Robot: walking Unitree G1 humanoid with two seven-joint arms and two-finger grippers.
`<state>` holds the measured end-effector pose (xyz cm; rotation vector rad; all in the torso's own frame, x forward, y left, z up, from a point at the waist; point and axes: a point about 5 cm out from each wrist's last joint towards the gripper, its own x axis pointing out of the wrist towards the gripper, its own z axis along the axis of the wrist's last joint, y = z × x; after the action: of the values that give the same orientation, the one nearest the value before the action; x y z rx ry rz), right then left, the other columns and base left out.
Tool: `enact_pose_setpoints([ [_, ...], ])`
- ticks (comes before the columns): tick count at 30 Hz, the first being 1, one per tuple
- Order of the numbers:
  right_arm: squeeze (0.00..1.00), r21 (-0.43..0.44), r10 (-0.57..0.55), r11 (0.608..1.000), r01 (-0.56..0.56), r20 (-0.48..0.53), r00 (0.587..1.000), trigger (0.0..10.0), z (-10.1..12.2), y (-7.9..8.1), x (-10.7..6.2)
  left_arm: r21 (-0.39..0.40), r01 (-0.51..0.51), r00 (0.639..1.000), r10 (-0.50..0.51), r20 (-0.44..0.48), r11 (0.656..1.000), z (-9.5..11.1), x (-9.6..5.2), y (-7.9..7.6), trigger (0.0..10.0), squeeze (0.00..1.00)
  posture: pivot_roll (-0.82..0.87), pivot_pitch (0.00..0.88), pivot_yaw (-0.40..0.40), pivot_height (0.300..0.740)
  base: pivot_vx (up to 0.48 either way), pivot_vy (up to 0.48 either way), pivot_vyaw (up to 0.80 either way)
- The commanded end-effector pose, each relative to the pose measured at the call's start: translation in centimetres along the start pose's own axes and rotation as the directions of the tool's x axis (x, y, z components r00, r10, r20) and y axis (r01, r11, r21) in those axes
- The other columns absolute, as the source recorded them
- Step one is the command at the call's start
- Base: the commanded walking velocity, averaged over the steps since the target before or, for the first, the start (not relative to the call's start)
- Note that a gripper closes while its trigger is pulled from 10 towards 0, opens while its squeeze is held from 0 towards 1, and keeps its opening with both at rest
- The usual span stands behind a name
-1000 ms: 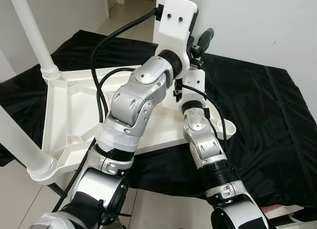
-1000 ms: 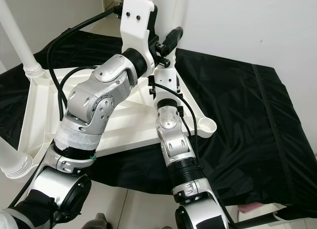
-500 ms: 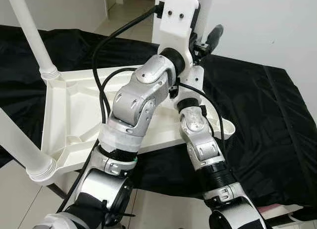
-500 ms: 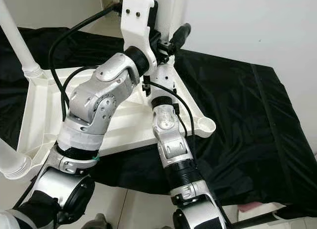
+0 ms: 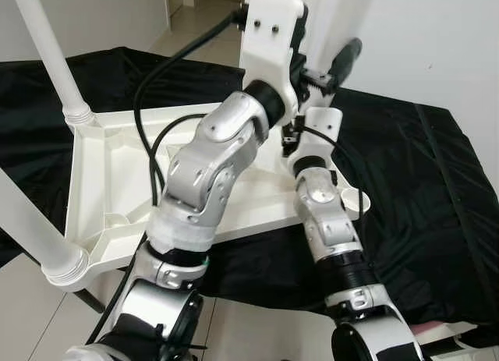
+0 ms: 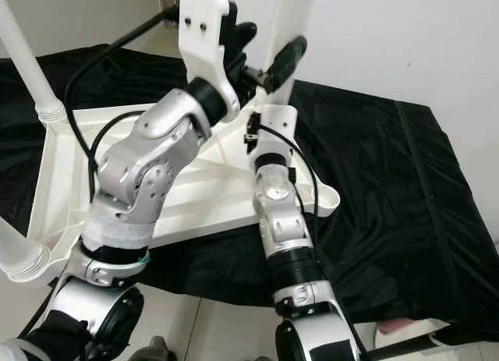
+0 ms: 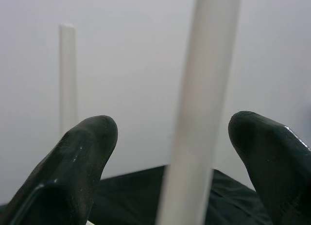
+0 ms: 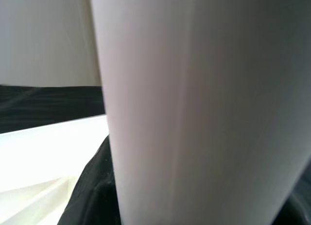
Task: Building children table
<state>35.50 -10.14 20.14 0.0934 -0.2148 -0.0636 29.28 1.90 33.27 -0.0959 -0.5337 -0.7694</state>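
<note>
- The white children's table (image 5: 117,182) lies upside down on a black cloth (image 5: 421,189), legs pointing up.
- The left claw (image 7: 180,152) is raised at the far corner, its fingers (image 7: 73,166) apart around an upright white leg (image 7: 201,103), not touching it.
- The right claw has a leg (image 8: 194,108) between its fingers; I cannot tell whether they are closed on it.

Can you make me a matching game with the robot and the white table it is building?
Things:
1. black cloth
2. upside-down white tabletop
3. left end effector
4. empty corner socket

Where or how:
A. lying on the black cloth
B. open, one finger on each side of a white table leg
C. spread out under the table parts
D. at the tabletop's corner beside the right arm

Pairs: 1-C, 2-A, 3-B, 4-D
</note>
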Motion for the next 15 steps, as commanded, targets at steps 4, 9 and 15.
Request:
enact_pose_setpoints([
  [4,0.0,0.037,-0.103,0.994,0.105,-0.058,0.993,10.0,-0.5,-2.8,0.7,-0.001,0.025,0.999,-0.025,0.032,1.0,0.2,-1.0,0.0,10.0,0.0,0.16,0.0,-0.069,0.74,0.0,0.0,0.0],
  [9,0.0,0.016,-0.133,0.991,0.134,-0.058,0.989,10.0,-0.4,-5.4,1.0,-0.035,-0.055,0.998,0.053,-0.045,0.998,-1.7,-2.1,1.6,10.0,0.0,0.16,0.0,-0.067,0.74,0.0,0.0,0.0],
  [15,0.0,-0.025,-0.123,0.992,0.123,-0.015,0.992,10.0,0.1,-6.9,0.8,0.029,-0.076,0.973,0.08,-0.218,0.997,-5.1,-3.4,2.0,10.0,0.0,0.15,0.0,-0.064,0.74,0.0,0.0,0.0],
])
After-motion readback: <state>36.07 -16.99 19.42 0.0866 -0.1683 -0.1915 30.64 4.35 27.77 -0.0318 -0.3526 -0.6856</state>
